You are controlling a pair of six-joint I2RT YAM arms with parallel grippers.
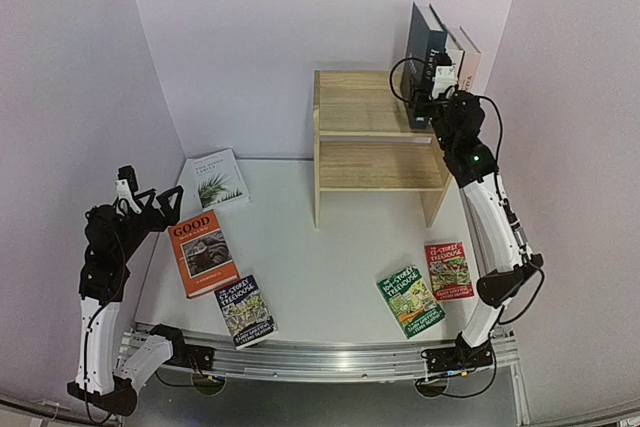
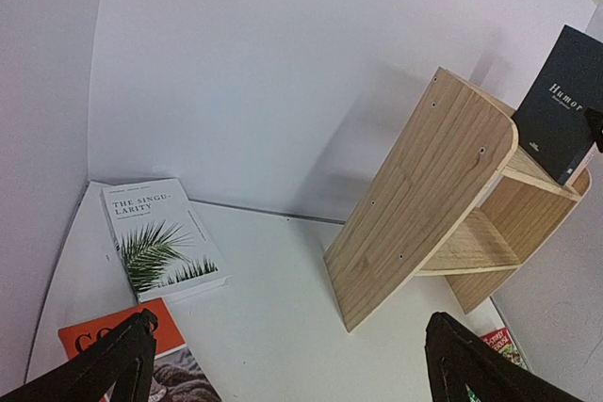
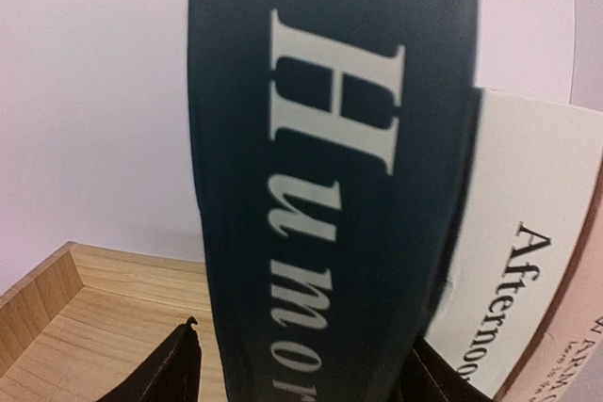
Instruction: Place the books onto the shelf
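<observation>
**Jaws astride the navy book: a topple waiting on the top board**

Right jaws sit on either side of the spine of the navy "Humor" book [image 3: 330, 138], low down near its foot. Whether they grasp it or have let go, I cannot tell; each finger lies right at the cover's edge. Left jaws are spread wide with nothing between them, hanging over the left side of the table [image 1: 300, 237].

The navy book stands on end at the right end of the shelf [image 1: 365, 102], on its top board, just beside a white book [image 3: 528, 251] and a pink book [image 3: 579, 345].

Bare board lies to its left and nothing props it on that side. If a finger drags on the cover as the arm pulls back, the book could tip left and fall flat, or slide off the front edge. The two beside it might then follow.

Five remain flat on the table: the palm-leaf book [image 1: 217, 179], the orange book [image 1: 203, 252], and the blue [image 1: 246, 310], green [image 1: 410, 300] and red [image 1: 449, 269] paperbacks. A fallen book would also take up the space they need.
</observation>
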